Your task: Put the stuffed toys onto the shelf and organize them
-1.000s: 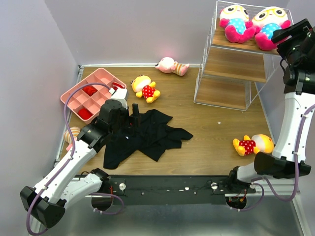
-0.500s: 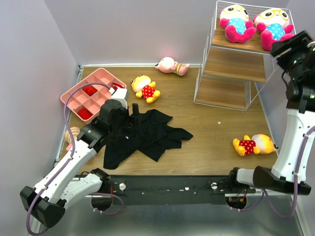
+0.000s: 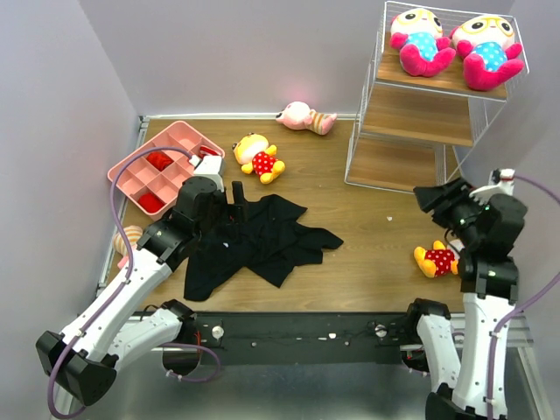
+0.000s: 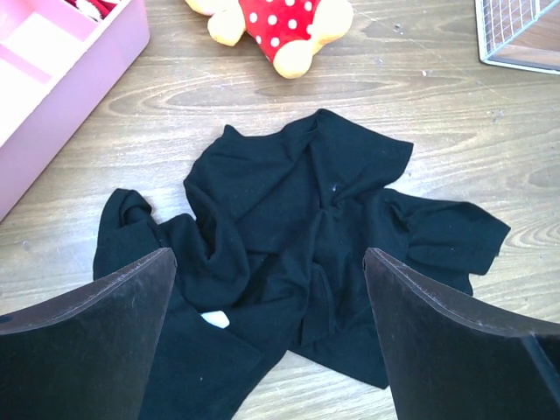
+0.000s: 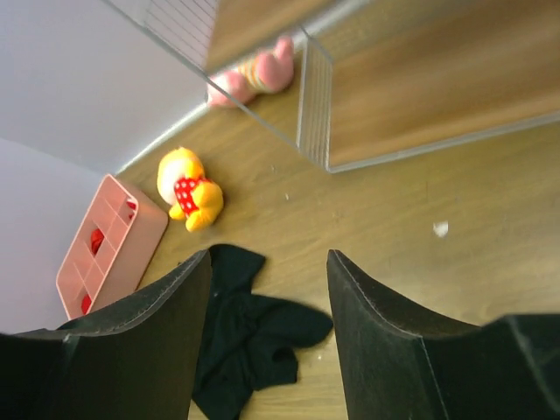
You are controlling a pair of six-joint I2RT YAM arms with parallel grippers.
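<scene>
Two blue dolls (image 3: 420, 44) lie side by side on the top board of the shelf (image 3: 411, 114), feet near its front edge. Four more toys are down on the table (image 3: 376, 254). One yellow doll (image 3: 259, 159) is just beside the pink tray (image 3: 179, 140). A 2nd yellow doll (image 3: 440, 260) is near the front edge, partly hid by the right arm (image 3: 486, 262). One pink doll (image 3: 306, 116) lies right by the back wall (image 3: 245, 61). A 2nd pink doll (image 3: 128, 238) sits at the left edge, mostly hid by the left arm (image 3: 140, 271). The black cloth (image 3: 262, 236) lies in a heap in the mid. of the table. The left gripper (image 4: 267, 258) hangs over it w/ fingers spread wide, holding nothing. The right gripper (image 5: 269, 255) is part open, w/ nothing btwn its fingers, up in the air near the shelf's low front corner. A wide strip of bare wood lies btwn the cloth & the shelf.
</scene>
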